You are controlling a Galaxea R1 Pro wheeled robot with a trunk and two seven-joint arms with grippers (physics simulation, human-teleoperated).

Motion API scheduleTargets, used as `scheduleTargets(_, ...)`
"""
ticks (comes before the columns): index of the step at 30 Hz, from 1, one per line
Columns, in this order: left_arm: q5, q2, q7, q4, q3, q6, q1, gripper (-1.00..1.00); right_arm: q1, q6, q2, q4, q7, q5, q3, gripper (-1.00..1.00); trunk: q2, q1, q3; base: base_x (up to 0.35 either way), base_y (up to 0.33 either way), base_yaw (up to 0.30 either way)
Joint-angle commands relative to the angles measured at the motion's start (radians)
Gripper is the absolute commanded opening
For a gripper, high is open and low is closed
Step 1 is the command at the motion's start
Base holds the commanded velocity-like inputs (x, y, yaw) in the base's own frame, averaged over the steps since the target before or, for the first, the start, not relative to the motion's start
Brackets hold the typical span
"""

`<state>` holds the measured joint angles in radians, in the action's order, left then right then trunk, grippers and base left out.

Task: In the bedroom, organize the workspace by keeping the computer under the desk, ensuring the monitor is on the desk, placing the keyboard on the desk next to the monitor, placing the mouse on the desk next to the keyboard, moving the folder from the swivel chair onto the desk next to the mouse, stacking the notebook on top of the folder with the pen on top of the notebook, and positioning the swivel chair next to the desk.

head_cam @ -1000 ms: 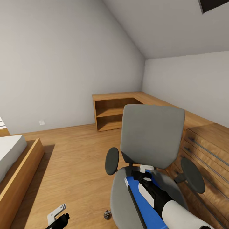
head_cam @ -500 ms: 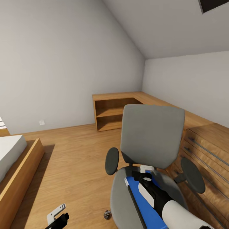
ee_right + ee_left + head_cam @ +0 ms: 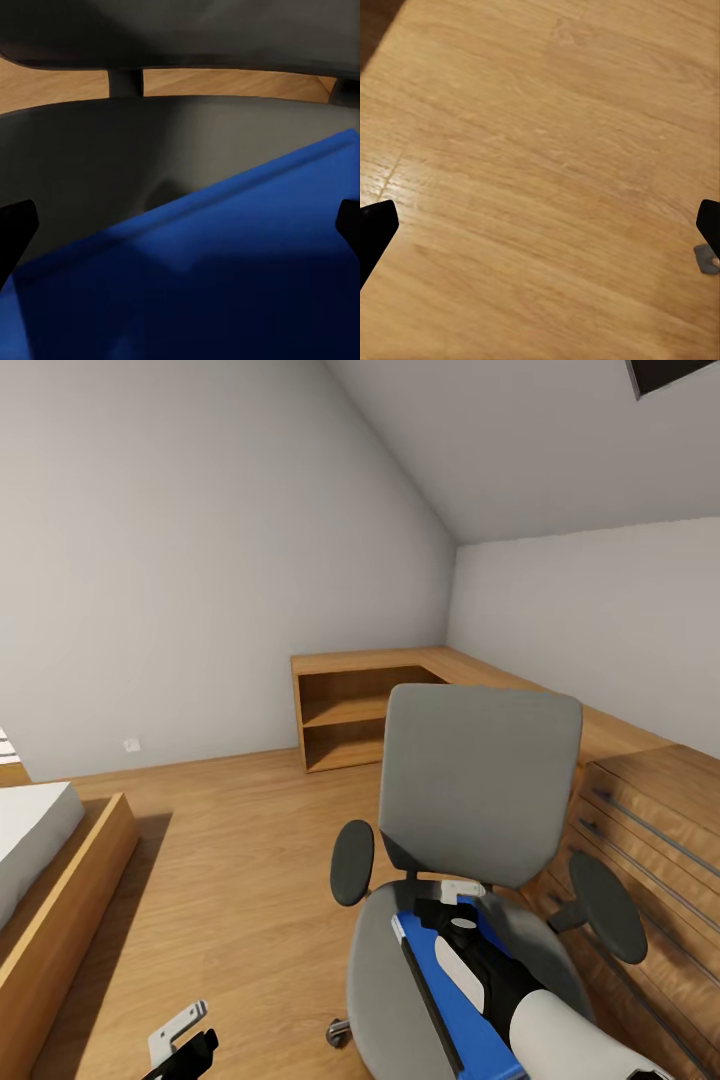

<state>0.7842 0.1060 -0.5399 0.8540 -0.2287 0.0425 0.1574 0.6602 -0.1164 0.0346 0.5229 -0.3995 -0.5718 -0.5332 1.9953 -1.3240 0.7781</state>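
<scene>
The right gripper (image 3: pixel 462 890), fingers spread wide, hovers low over the blue folder (image 3: pixel 455 1000) on the swivel chair (image 3: pixel 478 800) seat (left gripper (image 3: pixel 180 1040) likewise spread).

1. The folder (image 3: pixel 455 1005) lies on the swivel chair (image 3: pixel 478 800) seat.
2. A drawer chest (image 3: pixel 650 860) stands right of the chair.
3. A shelf unit (image 3: pixel 345 720) stands behind it.
4. A bed (image 3: pixel 40 880) lies far left.

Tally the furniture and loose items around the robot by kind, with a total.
Grey padded swivel chair: 1
Bright blue flat folder: 1
Open wooden corner shelf unit: 1
Wooden drawer chest: 1
Wood-framed bed with white mattress: 1
Total: 5
</scene>
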Motion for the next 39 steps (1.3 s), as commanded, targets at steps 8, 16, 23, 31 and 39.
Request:
scheduleTargets(8,0.003,0.001,-0.009,0.002,-0.006,0.004,0.001,1.0,0.001,-0.004,-0.001,0.002,-0.008,-0.005,-0.007,1.0,0.0,0.0,0.001,-0.014,0.0,0.0)
scheduleTargets(16,0.003,0.001,-0.009,0.002,-0.007,0.004,0.001,1.0,0.001,-0.004,-0.001,0.002,-0.008,-0.006,-0.007,1.0,0.0,0.0,0.001,-0.166,0.0,0.0)
scheduleTargets(23,0.003,0.001,-0.009,0.001,-0.007,0.004,0.001,1.0,0.001,-0.003,-0.001,0.003,-0.007,-0.005,-0.007,1.0,0.0,0.0,0.001,-0.025,0.0,0.0)
scheduleTargets(31,0.003,0.001,-0.009,0.001,-0.007,0.004,0.001,1.0,0.001,-0.003,-0.001,0.003,-0.007,-0.005,-0.007,1.0,0.0,0.0,0.001,-0.002,0.0,0.0)
scheduleTargets(39,0.003,0.001,-0.009,0.0,-0.007,0.004,0.001,1.0,0.001,-0.003,-0.001,0.003,-0.007,-0.005,-0.007,1.0,0.0,0.0,0.001,-0.115,0.0,0.0)
